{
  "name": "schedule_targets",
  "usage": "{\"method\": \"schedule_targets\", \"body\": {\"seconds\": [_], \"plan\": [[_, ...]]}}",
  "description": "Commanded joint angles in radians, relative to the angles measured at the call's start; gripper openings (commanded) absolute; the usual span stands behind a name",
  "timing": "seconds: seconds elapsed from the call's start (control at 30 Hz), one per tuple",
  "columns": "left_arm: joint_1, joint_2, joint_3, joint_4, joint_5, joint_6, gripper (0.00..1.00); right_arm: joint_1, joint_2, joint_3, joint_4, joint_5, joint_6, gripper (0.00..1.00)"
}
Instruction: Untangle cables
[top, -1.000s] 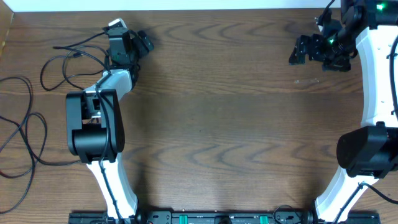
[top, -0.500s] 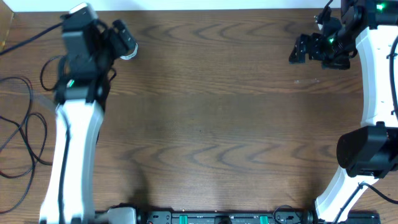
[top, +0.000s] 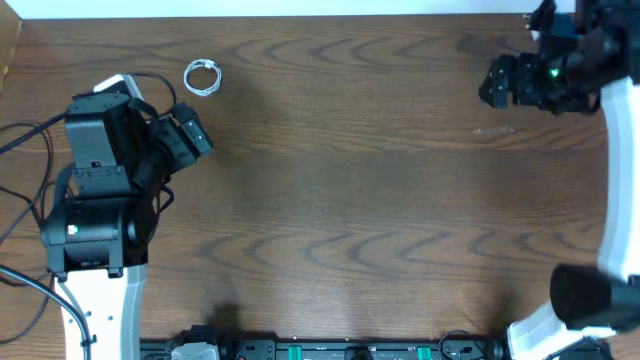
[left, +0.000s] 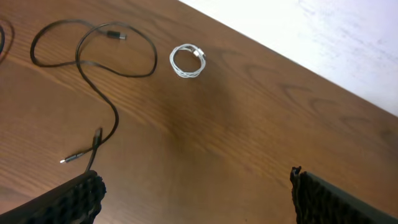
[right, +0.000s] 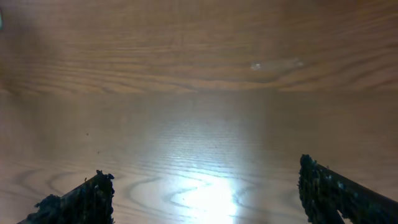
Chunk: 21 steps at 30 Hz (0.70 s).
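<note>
A short white cable (top: 203, 77) lies coiled in a small ring near the table's far left; the left wrist view shows this white coil (left: 188, 60) too. Beside it a thin black cable (left: 93, 46) makes a loose loop, with one plug end pointing at my fingers. More black cables (top: 30, 125) trail along the left edge, partly hidden by the arm. My left gripper (top: 185, 140) (left: 193, 199) hovers open, nearer than the coil and touching no cable. At the far right my right gripper (top: 495, 85) (right: 205, 193) is open over bare wood.
The wooden table (top: 350, 200) ends at a white wall strip (top: 320, 8) along the far edge. The left arm's bulky body (top: 95, 200) covers part of the cable pile. A bright glare patch (right: 211, 193) shows under the right gripper.
My left arm drew back from the far edge toward the near side, leaving the white coil lying free. The right gripper shifted slightly right.
</note>
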Motion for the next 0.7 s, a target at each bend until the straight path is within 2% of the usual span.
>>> {"method": "schedule_targets", "body": {"seconds": [0.0, 0.1, 0.13, 0.27, 0.33, 0.67], "plan": [[0.004, 0.006, 0.002, -0.003, -0.006, 0.016, 0.98, 0.023, -0.06, 0.019, -0.007, 0.069, 0.021, 0.94], [0.004, 0.013, 0.002, -0.004, -0.006, 0.016, 0.98, 0.06, -0.098, 0.017, -0.031, 0.08, 0.021, 0.94], [0.004, 0.014, 0.002, -0.004, -0.006, 0.017, 0.97, 0.077, -0.109, 0.017, -0.048, 0.084, 0.029, 0.99], [0.004, 0.014, 0.002, -0.006, -0.006, 0.017, 0.98, 0.12, -0.137, 0.016, -0.146, 0.062, 0.154, 0.99], [0.004, 0.014, 0.002, -0.006, -0.006, 0.017, 0.98, 0.132, -0.14, 0.016, -0.135, 0.047, 0.198, 0.99], [0.004, 0.014, 0.002, -0.006, -0.006, 0.017, 0.98, 0.145, -0.148, 0.016, -0.142, 0.047, 0.171, 0.99]]}}
